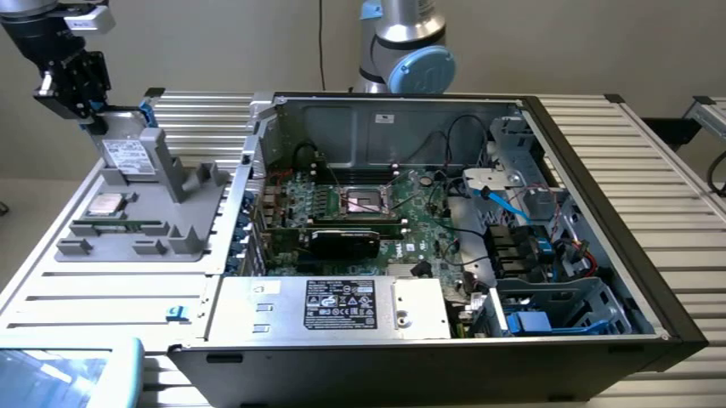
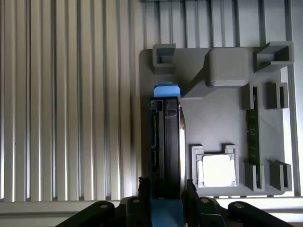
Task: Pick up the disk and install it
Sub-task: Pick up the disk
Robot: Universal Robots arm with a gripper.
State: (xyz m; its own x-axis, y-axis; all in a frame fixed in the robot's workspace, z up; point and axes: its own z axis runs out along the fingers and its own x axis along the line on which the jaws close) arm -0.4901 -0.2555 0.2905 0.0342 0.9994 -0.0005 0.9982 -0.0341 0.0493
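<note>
Exterior: tool point(image 1: 93, 123) sits on the top end of the disk point(image 1: 127, 155), which stands on edge in the grey tray point(image 1: 68, 251) on the table point(image 1: 46, 306) at the exterior view's left, well apart from the open PC case point(image 1: 375, 127). Grasp looks made; lift and install are left, and cables point(image 1: 511, 204) crowd the drive cage point(image 1: 567, 302). Wrist: tool point(image 2: 165, 189) clamped across the disk point(image 2: 165, 142), with chip point(image 2: 218, 171) and RAM stick point(image 2: 252, 137) near it in the tray point(image 2: 213, 113).

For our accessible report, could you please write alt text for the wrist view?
The gripper clamps the disk, which stands on edge in a grey tray on a ribbed table. A square silver chip sits in a tray slot beside it.
</note>
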